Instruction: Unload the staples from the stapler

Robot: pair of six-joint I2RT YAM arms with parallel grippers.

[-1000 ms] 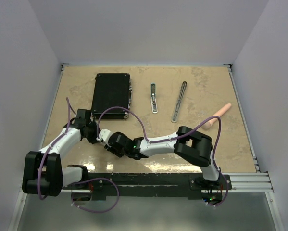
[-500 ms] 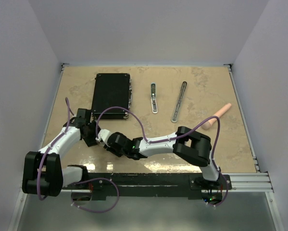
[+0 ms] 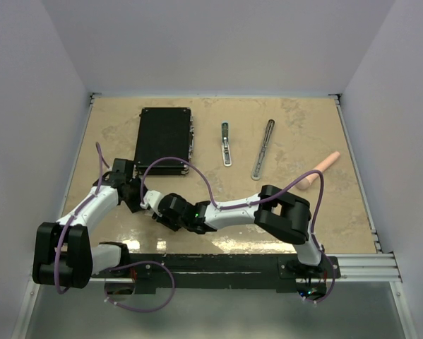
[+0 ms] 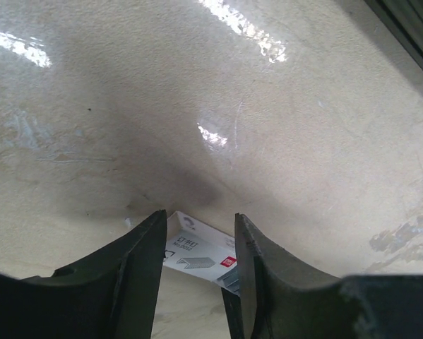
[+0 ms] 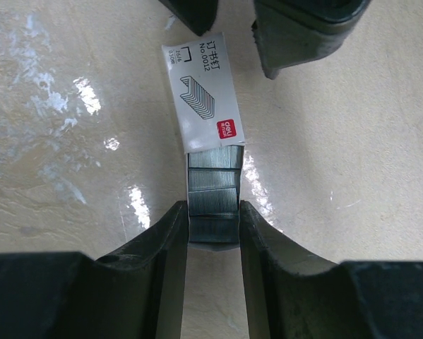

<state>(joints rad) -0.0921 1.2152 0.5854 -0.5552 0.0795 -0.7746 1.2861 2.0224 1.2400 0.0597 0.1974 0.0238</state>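
The staples (image 5: 212,194) are a grey stacked block sticking out of the near end of a small white printed staple box (image 5: 204,92) that lies on the table. My right gripper (image 5: 212,212) is shut on the staple block. My left gripper (image 4: 200,219) faces it from the box's far end. Its fingers (image 4: 137,268) stand close on both sides of the box (image 4: 197,247) and hide its edges. The two grippers meet at the near left in the top view (image 3: 147,201). The stapler lies apart at the back as a short bar (image 3: 226,145) and a long rail (image 3: 263,148).
A flat black case (image 3: 163,140) lies at the back left, just beyond the left gripper. A pink cylinder (image 3: 320,171) lies at the right. Purple cables loop over both arms. White walls enclose the beige table (image 3: 303,219).
My right wrist has edged slightly left toward the left gripper. The left arm, the stapler parts, the case and the cylinder have not moved.
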